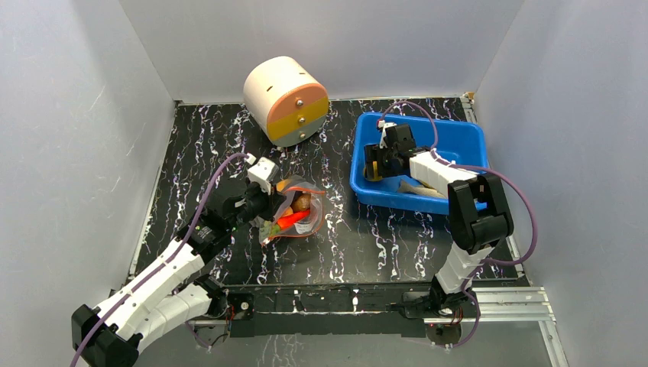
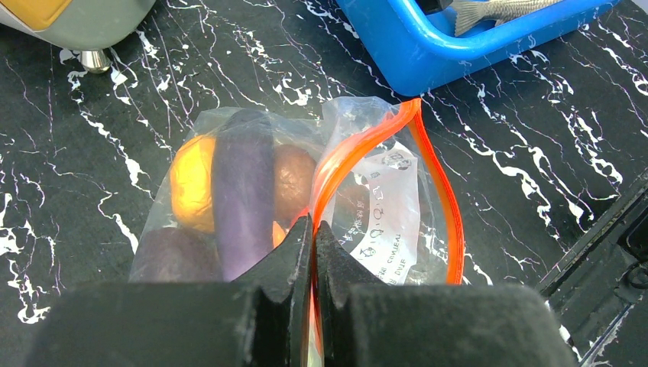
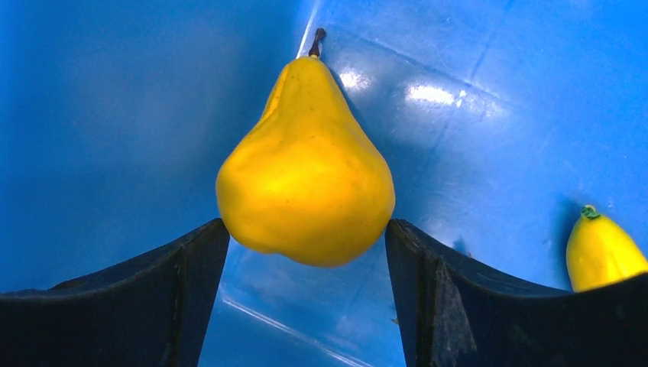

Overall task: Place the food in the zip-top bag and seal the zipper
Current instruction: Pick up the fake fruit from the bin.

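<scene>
Inside blue bin: fish is cut off by upper edge; yellow piece is part-hidden behind right jaws, kind undetermined. Beside bin: near end of zip-top bag is hidden by left jaws.

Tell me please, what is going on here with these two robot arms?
The robot is filling a zip-top bag with toy food. The left gripper is shut on the bag's rim, and the zipper is unsealed. An eggplant, a carrot and some round pieces are already inside. The right gripper is down in the blue bin, jaws open on either side of a yellow pear.
</scene>
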Tool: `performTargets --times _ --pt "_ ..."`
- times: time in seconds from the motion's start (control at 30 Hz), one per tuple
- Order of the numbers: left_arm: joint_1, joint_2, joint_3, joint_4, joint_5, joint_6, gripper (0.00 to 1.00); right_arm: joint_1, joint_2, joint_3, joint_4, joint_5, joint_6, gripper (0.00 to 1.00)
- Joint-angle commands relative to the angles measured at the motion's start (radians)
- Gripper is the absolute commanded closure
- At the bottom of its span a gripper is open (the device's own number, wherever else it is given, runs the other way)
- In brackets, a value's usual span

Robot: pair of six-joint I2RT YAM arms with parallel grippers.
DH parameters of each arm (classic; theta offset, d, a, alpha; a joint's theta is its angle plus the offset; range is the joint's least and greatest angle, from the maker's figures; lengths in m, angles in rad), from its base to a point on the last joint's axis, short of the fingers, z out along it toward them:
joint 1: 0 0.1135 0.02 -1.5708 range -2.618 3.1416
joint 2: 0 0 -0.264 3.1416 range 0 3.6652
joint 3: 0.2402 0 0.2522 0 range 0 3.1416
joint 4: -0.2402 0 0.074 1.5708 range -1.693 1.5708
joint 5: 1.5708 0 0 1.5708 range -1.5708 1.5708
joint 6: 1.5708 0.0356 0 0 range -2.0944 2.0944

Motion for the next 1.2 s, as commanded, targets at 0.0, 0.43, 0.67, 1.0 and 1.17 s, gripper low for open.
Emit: performTargets --times 0.0,0.43,0.67,1.0,1.17 --pt "0.001 -0.027 0.0 0.024 -0.006 0.005 1.0 0.002 -0.009 0.033 0.096 0.021 -0.032 0.28" --pt "0.001 -0.041 0.001 0.017 -0.014 0.008 1.0 0.001 0.069 0.097 0.094 0.058 -0.045 0.28" --pt "0.001 -0.03 0.003 0.024 -0.015 0.011 1.0 0.002 0.004 0.079 0.087 0.107 -0.014 0.41" --pt "0.001 -0.035 0.009 0.024 -0.038 -0.031 1.0 0.002 -0.171 0.047 0.007 0.184 0.07 0.47" --pt "0.001 -0.005 0.067 -0.02 -0.058 -0.073 1.0 0.005 -0.262 0.032 -0.008 0.132 0.084 0.48"
